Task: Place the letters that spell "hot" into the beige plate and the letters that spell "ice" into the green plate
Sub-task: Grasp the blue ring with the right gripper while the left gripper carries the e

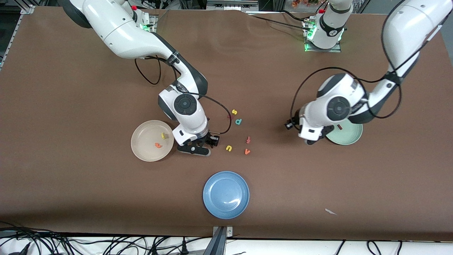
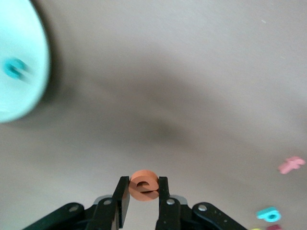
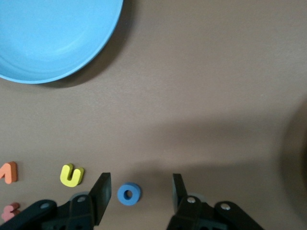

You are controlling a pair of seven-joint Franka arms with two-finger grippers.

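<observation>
While the left hand (image 2: 144,191) hangs over bare counter (image 1: 70,88) beside the green plate (image 1: 350,136), clenched on the orange e (image 2: 143,185), the right hand (image 3: 139,191) stands released just above the counter beside the beige plate (image 1: 141,148), its two fingers either side of the blue o (image 3: 128,194) without touching it. Three plates sit on the counter: beige, green and a blue plate (image 1: 226,194) nearest the front camera. Two letters lie in the beige plate, the yellow h (image 1: 164,135) and the orange t (image 1: 157,145). One teal c (image 2: 16,68) shows in the green plate. Six loose letters lie between the arms: yellow s (image 1: 234,112), dark red letter, teal p (image 1: 238,122), yellow u (image 1: 229,148), red cross-shaped letter (image 1: 248,140), orange v (image 1: 247,151).
</observation>
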